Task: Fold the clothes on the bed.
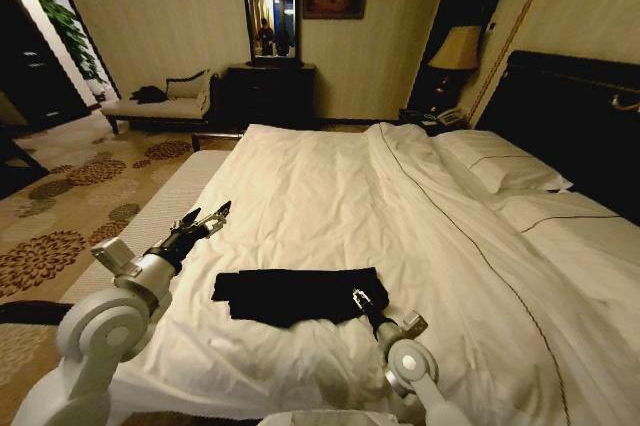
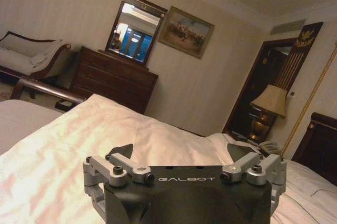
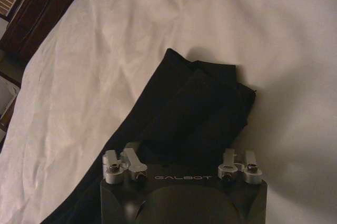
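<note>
The clothes (image 1: 290, 296), a black garment folded into a narrow strip, lie on the white duvet of the bed (image 1: 330, 196) near its front edge. My right gripper (image 1: 362, 298) is low over the strip's right end, and its finger mounts stand wide apart. In the right wrist view the black clothes (image 3: 195, 108) lie just ahead of that gripper (image 3: 181, 150) on the bed (image 3: 105, 50), and the dark fingertips are hard to make out against the cloth. My left gripper (image 1: 205, 219) hovers open above the bed's left edge, apart from the clothes. The left wrist view shows this gripper (image 2: 180, 153) holding nothing.
A pale padded bench (image 1: 160, 211) runs along the bed's left side, with patterned carpet (image 1: 60, 196) beyond. A chaise longue (image 1: 160, 101) and a dark dresser (image 1: 268, 94) with a mirror stand at the far wall. Pillows (image 1: 490, 161), the headboard (image 1: 570, 116) and a lamp (image 1: 457, 48) are at the right.
</note>
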